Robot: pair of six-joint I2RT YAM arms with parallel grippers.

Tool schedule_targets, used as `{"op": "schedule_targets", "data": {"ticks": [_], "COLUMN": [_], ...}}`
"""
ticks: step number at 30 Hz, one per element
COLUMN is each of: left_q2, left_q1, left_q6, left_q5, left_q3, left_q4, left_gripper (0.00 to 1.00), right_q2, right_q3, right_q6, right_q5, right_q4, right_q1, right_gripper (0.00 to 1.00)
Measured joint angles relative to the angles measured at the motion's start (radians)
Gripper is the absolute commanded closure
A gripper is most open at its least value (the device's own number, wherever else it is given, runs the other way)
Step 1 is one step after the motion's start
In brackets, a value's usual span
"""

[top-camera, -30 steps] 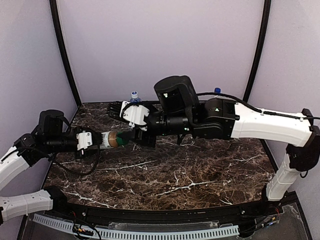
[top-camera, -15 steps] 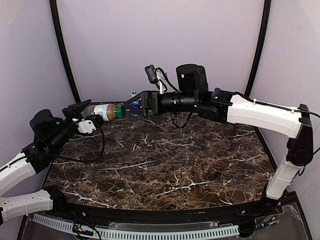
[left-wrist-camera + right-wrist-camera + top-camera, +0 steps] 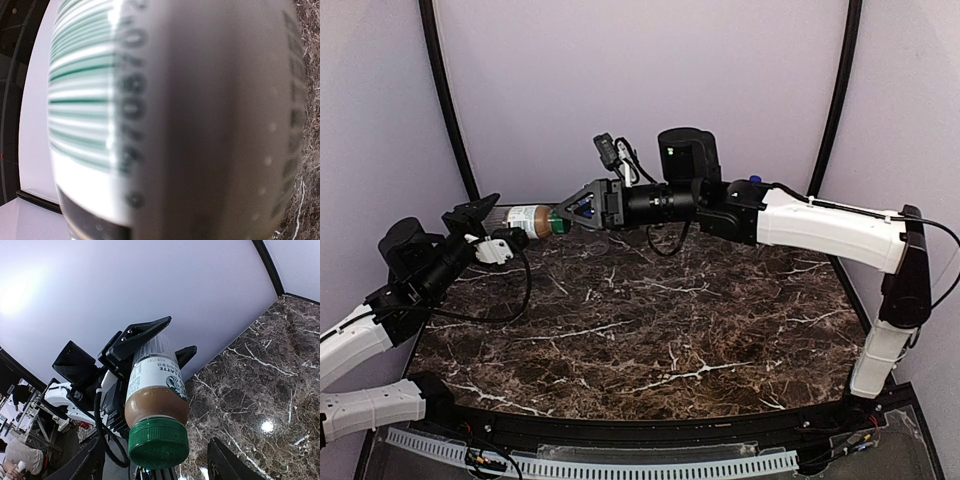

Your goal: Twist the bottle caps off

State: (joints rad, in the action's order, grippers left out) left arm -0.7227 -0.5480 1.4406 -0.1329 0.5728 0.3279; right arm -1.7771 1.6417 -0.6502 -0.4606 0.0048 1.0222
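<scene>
The left tool [image 3: 492,226] clamps the brown, white-labelled coffee-drink bottle [image 3: 530,218] level above the far left of the dark marble tabletop [image 3: 650,330]. The right tool [image 3: 568,214] stands spread, its fingers [image 3: 92,465] flanking the green screw cap [image 3: 159,442] without touching.

The white label [image 3: 150,375] on the bottle [image 3: 156,407] between the left fingers [image 3: 142,332] reads "ATTE"; the barcode [image 3: 82,100] digits are blurred.

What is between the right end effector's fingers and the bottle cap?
Nothing: the right wrist view shows the green cap centred between the fingers of the right end effector, a gap on each side.
</scene>
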Motion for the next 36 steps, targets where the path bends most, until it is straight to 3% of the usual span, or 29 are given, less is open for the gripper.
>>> {"op": "schedule_targets", "data": {"ticks": [5,16,23,27,36], "left_q2": [-0.002,-0.005,-0.003,0.012,0.049], "left_q1": [0.000,0.000,-0.002,-0.002,0.006], "left_q6": [0.003,0.017,0.013,-0.026,-0.248], "left_q5": [-0.001,-0.013,-0.013,0.006,0.161], "left_q3": [0.000,-0.002,-0.002,0.010,0.117], "left_q4": [0.001,-0.008,-0.013,-0.093,-0.482], "left_gripper": [0.65,0.67,0.70,0.70,0.71], "right_q2": [-0.030,-0.053,-0.053,-0.049,0.024], "right_q3": [0.001,0.002,0.002,0.000,-0.032], "right_q6": [-0.011,-0.024,-0.010,0.047,0.541], "right_q5": [-0.015,-0.040,-0.044,-0.022,0.192], "right_q4": [-0.001,0.024,0.024,-0.002,-0.104], "right_q1": [0.000,0.000,0.000,0.016,0.133], "right_gripper": [0.38,1.00,1.00,1.00,1.00]}}
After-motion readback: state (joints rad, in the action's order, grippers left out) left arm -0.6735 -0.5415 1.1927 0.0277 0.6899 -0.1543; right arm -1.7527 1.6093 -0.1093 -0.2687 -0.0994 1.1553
